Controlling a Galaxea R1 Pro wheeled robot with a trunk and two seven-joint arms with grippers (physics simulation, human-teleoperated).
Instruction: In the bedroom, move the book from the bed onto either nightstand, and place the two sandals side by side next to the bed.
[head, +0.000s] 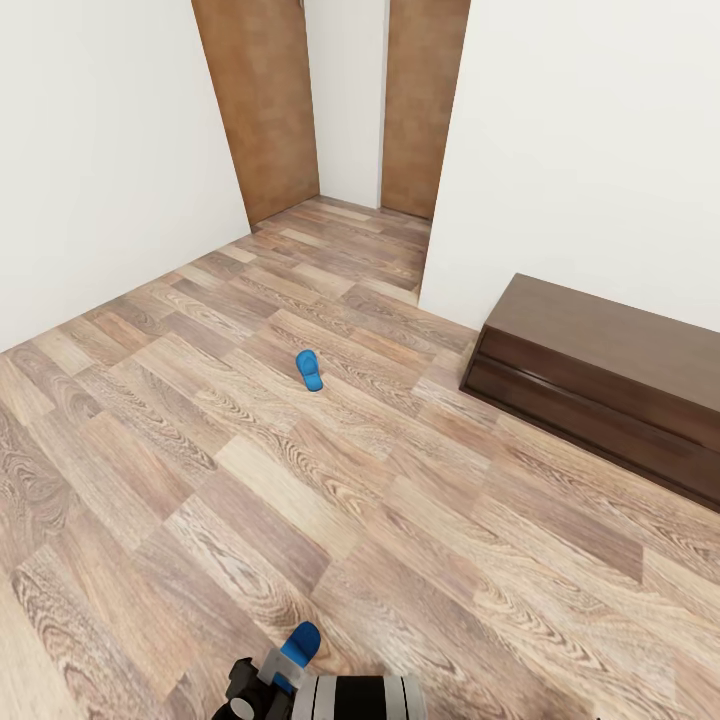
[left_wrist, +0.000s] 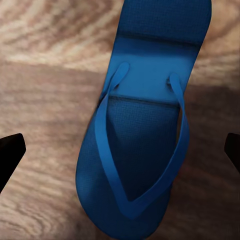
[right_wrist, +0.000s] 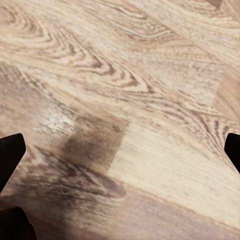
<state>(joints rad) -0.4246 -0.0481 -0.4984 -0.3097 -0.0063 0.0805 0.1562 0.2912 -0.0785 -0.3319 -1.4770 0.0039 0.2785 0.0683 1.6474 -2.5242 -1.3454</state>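
One bright blue sandal (head: 309, 370) lies alone on the wood-plank floor, mid-room. The other sandal (head: 300, 641) lies at the view's bottom edge, just past my left arm (head: 340, 697). In the left wrist view this sandal (left_wrist: 145, 125) lies flat on the floor, straps up. My left gripper (left_wrist: 121, 152) hovers over it, open, with a dark fingertip (left_wrist: 10, 155) wide on each side and not touching it. My right gripper (right_wrist: 121, 152) is open over bare floor. The book, the bed and the nightstand are out of view.
A long low dark brown bench cabinet (head: 600, 380) stands against the white wall at the right. Two brown doors (head: 262, 100) flank a narrow passage at the back. Plank floor (head: 250, 480) stretches between the two sandals.
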